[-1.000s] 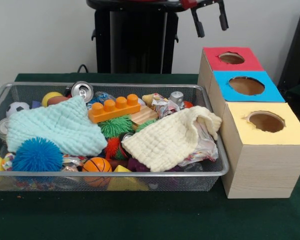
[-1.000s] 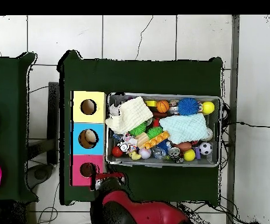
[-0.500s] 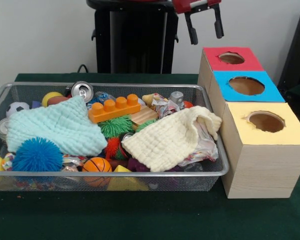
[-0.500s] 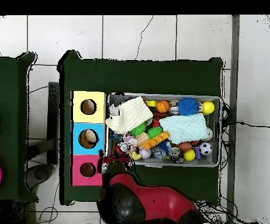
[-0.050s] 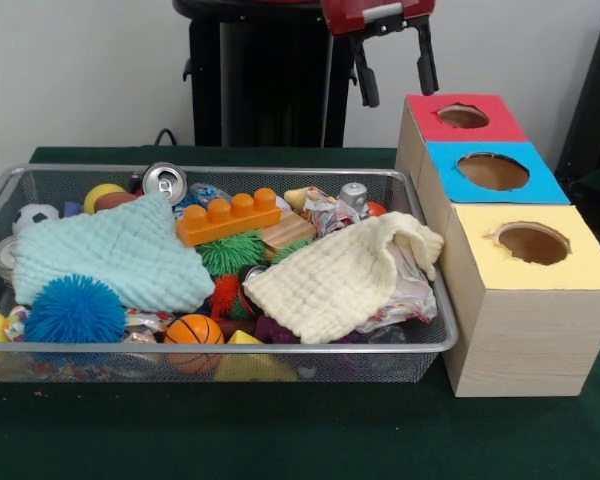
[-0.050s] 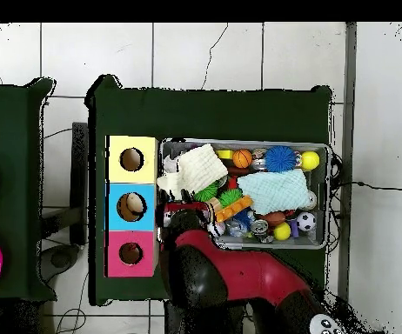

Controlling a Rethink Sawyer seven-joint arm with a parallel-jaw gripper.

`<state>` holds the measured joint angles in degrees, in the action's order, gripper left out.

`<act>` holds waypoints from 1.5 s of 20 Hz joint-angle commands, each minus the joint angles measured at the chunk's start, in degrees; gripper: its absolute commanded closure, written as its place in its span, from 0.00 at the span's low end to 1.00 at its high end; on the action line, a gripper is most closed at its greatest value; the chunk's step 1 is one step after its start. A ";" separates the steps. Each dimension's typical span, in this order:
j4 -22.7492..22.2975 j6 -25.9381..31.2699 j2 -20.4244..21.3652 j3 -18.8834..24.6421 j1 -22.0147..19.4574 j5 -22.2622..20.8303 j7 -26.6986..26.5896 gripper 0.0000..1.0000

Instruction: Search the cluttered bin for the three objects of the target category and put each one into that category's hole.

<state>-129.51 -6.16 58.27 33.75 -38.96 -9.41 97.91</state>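
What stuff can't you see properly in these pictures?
- Front view: whatever lies under the yellow cloth and the mint cloth is hidden.
- Overhead view: the red arm covers the bin's near corner.
- Front view: the insides of the box holes are too dark to read.

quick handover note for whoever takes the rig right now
Gripper: open and empty, high above the far end of the wire bin, beside the red box.
Bin is full: yellow cloth and mint cloth cover part of the clutter, orange block on top.
Overhead view shows something pale inside the blue box hole; the yellow box and red holes look empty.
Left: search the bin; nothing is held.
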 commanded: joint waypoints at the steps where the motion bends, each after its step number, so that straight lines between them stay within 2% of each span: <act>1: 13.75 9.15 -6.08 -3.04 -0.20 -5.89 -3.76 0.00; 6: 19.03 7.77 -12.07 -2.16 -0.48 -10.14 -4.01 0.00; 13: 23.73 2.61 -17.45 -2.78 0.20 -16.29 -1.77 0.00; 18: 26.28 -5.73 -22.35 -6.12 1.91 -21.11 1.18 0.00; 21: 27.19 -8.11 -23.85 -7.71 2.71 -22.87 1.98 0.00; 30: 29.88 -19.96 -30.11 -16.05 6.76 -23.40 3.07 0.00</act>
<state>-106.00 -20.13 34.68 24.82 -33.99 -29.46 97.91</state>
